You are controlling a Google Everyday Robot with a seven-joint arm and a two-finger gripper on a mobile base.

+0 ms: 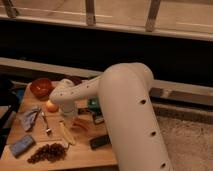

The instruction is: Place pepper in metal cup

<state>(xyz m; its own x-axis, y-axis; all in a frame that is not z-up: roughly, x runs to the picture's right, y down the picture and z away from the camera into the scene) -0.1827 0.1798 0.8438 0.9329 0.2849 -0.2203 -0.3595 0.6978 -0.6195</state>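
The pepper [80, 125] is a slim red-orange chili lying on the wooden table [85, 157], just right of the pale yellow item [66, 134]. My gripper [68, 116] hangs down from the white arm [120, 100] over the middle of the table. It is just left of the pepper, above the top end of the yellow item. The metal cup does not show; it may be hidden behind the arm.
A red bowl [41, 86] and a dark bowl [76, 80] stand at the back. An orange fruit [51, 106], a blue cloth [29, 117], a fork [46, 125], a blue sponge [21, 145], grapes [47, 152], a black object [100, 141] and a green item [94, 105] lie around.
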